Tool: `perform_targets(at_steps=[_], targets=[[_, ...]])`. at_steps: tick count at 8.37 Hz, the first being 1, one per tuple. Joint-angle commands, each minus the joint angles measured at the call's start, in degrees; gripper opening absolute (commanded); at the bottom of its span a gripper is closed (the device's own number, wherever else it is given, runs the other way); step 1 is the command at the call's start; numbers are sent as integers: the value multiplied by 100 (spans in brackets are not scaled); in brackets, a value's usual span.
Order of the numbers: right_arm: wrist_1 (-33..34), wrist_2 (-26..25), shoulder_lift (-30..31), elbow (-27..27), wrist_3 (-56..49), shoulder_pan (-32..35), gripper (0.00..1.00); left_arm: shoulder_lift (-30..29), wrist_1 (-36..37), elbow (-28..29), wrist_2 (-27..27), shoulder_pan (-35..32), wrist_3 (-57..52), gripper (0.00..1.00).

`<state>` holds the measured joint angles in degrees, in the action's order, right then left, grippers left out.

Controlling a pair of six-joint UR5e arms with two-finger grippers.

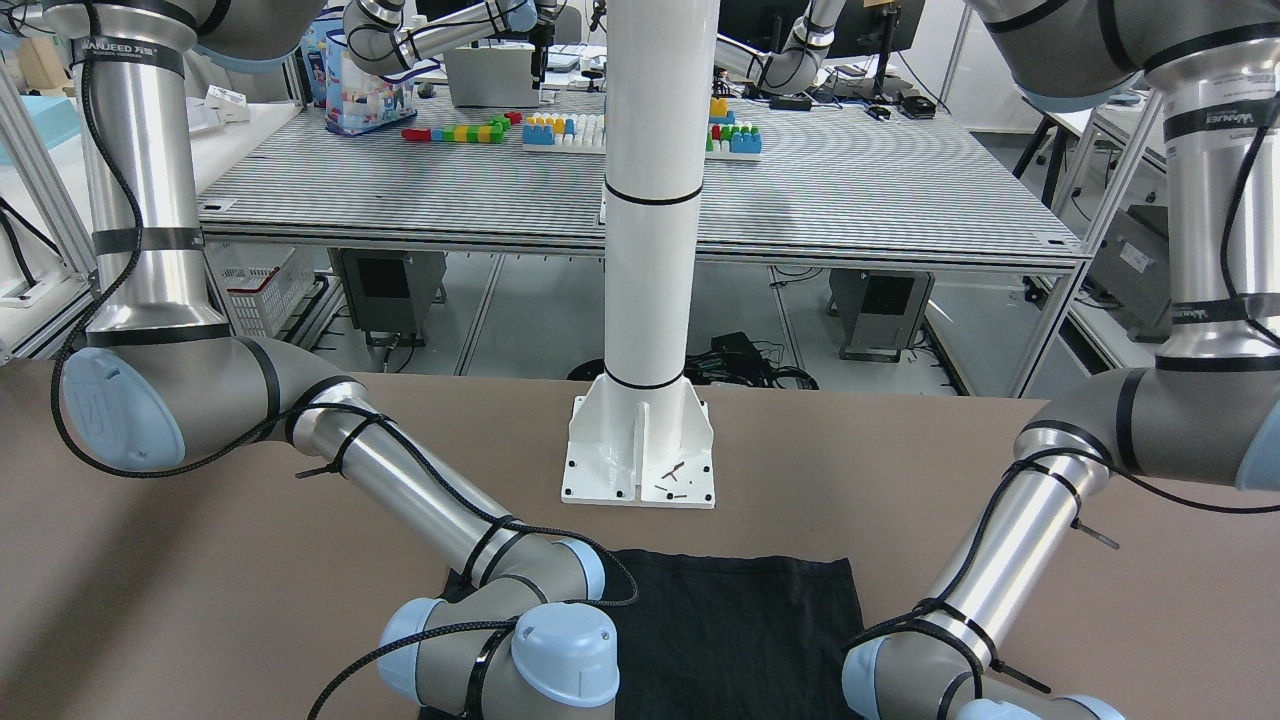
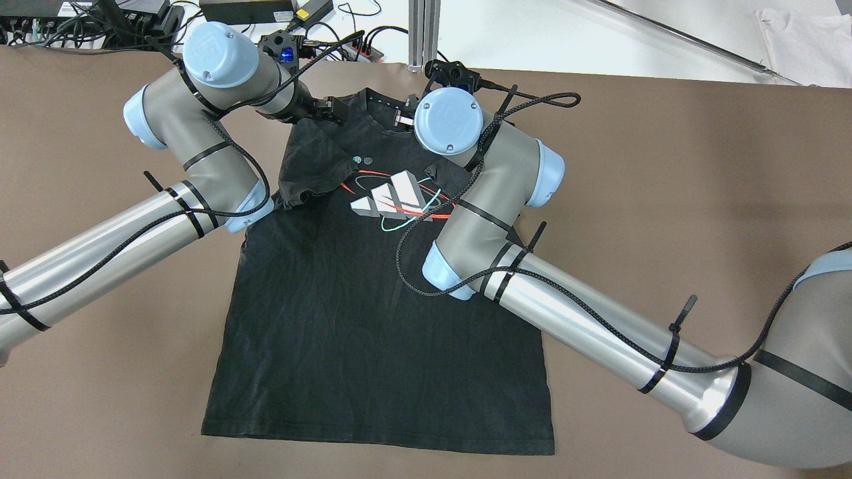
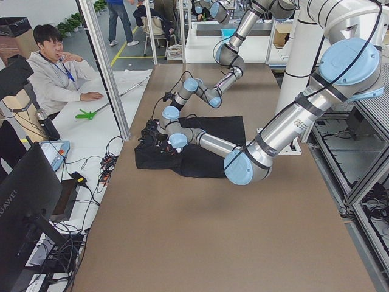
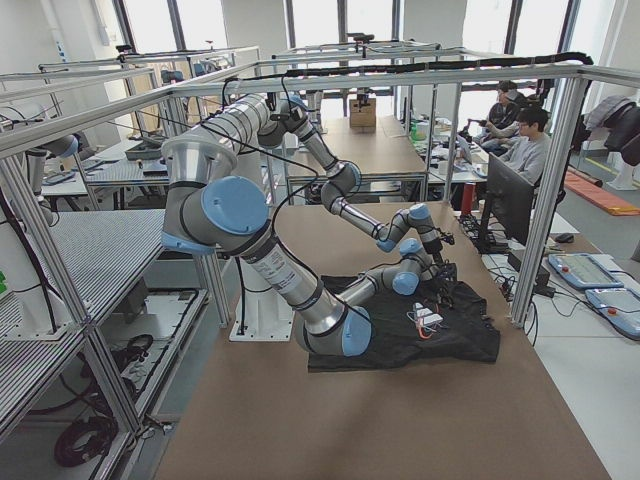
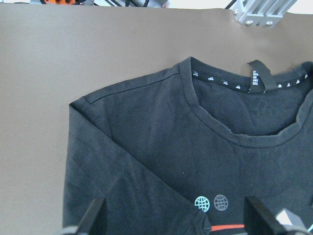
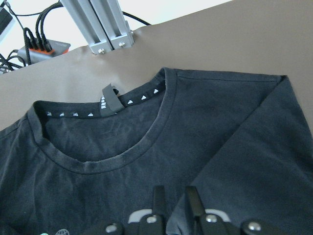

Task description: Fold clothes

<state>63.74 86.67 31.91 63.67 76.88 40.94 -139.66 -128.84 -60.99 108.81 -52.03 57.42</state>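
The clothes are one black T-shirt (image 2: 373,319) with a white, red and teal chest print, lying flat on the brown table, collar at the far edge. Its left sleeve is folded in over the chest. My left gripper (image 5: 173,220) is open and empty, its fingers (image 5: 93,218) wide apart just above the left shoulder; it also shows in the overhead view (image 2: 331,110). My right gripper (image 6: 175,198) is by the collar, its fingers partly open and opening above the shirt fabric (image 6: 122,171) where the right sleeve folds inward. My right wrist hides that spot in the overhead view.
The white pillar (image 1: 650,200) stands bolted to the table behind the shirt's hem (image 1: 740,620). An aluminium post (image 2: 424,33) and cables with power strips (image 2: 253,10) line the far edge. Operators sit beyond that edge (image 3: 55,73).
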Motion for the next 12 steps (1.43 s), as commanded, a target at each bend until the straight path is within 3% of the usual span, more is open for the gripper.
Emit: perform_targets(at_steps=[1, 3, 5, 7, 9, 11, 12], targets=[[7, 533, 978, 1142, -374, 1, 95, 130, 25, -481, -9, 26, 777, 100], [173, 641, 2033, 2338, 131, -190, 95, 935, 8, -1612, -139, 288, 1462, 100], [156, 632, 2694, 3069, 467, -664, 95, 1963, -1, -2886, -709, 823, 1920, 100], [104, 484, 3650, 4165, 1255, -1086, 95, 2756, -19, -3724, -1176, 1289, 2684, 100], [77, -374, 4592, 5257, 2020, -1963, 95, 3739, -36, -4733, -1283, 1851, 3168, 100], [60, -1105, 5129, 5716, 2891, -2850, 94, 4654, -36, -5561, -2008, 2571, 3469, 100], [-132, -1499, 5280, 5805, 3094, -3186, 94, 4841, -45, -5625, -2117, 2862, 3687, 100]])
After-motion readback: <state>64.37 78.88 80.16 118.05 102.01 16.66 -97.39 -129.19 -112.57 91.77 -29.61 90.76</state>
